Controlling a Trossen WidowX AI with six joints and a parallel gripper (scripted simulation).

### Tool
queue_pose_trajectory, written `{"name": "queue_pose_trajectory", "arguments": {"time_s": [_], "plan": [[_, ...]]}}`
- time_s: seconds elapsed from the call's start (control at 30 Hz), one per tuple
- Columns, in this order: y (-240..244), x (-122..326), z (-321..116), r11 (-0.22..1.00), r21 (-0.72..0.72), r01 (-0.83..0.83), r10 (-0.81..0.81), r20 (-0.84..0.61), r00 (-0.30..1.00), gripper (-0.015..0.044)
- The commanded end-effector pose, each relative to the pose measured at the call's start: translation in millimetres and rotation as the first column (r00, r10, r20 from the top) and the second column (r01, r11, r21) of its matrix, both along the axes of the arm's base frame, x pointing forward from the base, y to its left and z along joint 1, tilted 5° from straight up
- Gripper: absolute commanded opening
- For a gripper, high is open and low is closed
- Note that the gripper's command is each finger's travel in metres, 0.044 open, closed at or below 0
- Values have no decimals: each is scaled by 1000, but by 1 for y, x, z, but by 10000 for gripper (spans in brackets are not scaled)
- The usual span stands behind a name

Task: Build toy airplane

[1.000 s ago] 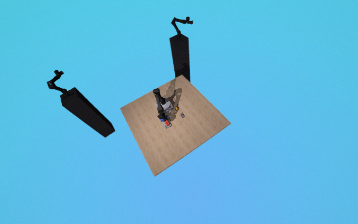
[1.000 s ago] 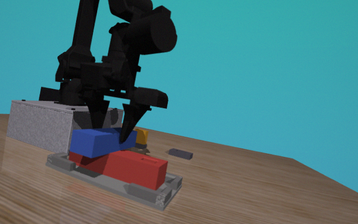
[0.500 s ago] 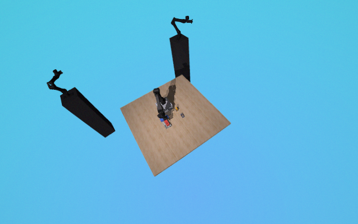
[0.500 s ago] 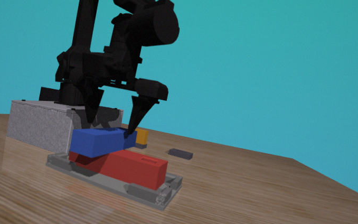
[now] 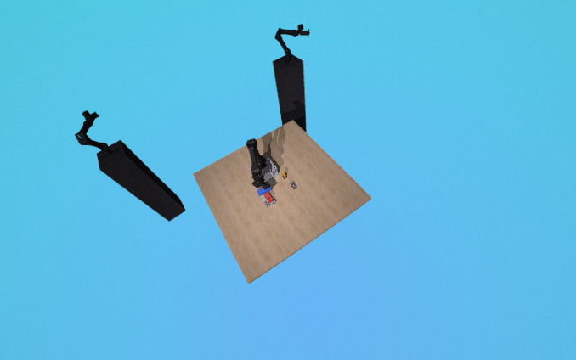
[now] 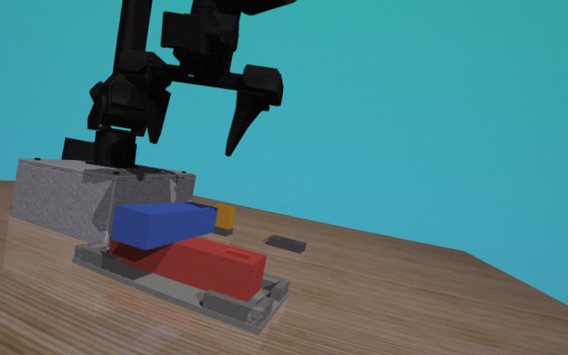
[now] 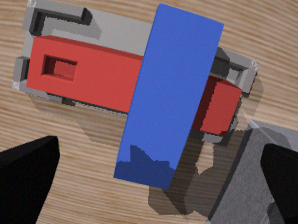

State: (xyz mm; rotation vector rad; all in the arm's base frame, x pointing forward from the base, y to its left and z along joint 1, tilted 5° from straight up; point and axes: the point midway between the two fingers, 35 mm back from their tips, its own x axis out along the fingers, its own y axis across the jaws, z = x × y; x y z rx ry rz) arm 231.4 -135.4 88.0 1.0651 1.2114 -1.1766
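The red fuselage (image 5: 268, 197) (image 6: 215, 264) (image 7: 95, 80) lies lengthwise in the grey jig (image 6: 162, 285) (image 7: 120, 31) and looks flat. Its tail socket shows empty. The blue wing (image 5: 263, 191) (image 6: 180, 222) (image 7: 167, 90) lies across the top of the fuselage, roughly square to it, with no clear gap beneath; its tab and socket are hidden. My gripper (image 6: 191, 147) (image 7: 165, 152) is open and empty, raised above the wing and clear of it. The orange tail fin (image 5: 284, 174) (image 6: 224, 216) stands upright in a small dark grey holder (image 6: 223, 230) behind the wing.
A dark grey block (image 5: 293, 184) (image 6: 286, 244) lies on the wooden table (image 5: 277, 245) (image 6: 410, 282), beyond the jig. The arm's grey base box (image 6: 61, 200) (image 7: 240, 185) is close to the jig's nose end. Two other arms on black pillars stand outside the table.
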Motion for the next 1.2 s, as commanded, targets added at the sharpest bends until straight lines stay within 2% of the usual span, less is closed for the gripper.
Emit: {"name": "queue_pose_trajectory", "arguments": {"time_s": [0.0, 0.1, 0.2, 0.3, 0.37, 0.87, 1.17], "plan": [[-1, 0, 1, 953, 4, -304, 304, -28, 952, 440], [-1, 0, 1, 829, 18, -559, 559, -48, 828, 440], [-1, 0, 1, 639, 37, -768, 769, -63, 637, 440], [-1, 1, 1, 398, 59, -915, 916, -72, 394, 440], [-1, 1, 1, 286, 69, -956, 957, -73, 281, 440], [1, 1, 1, 271, 71, -960, 961, -73, 266, 440], [107, 16, -11, 247, 89, -965, 969, -51, 243, 440]]}}
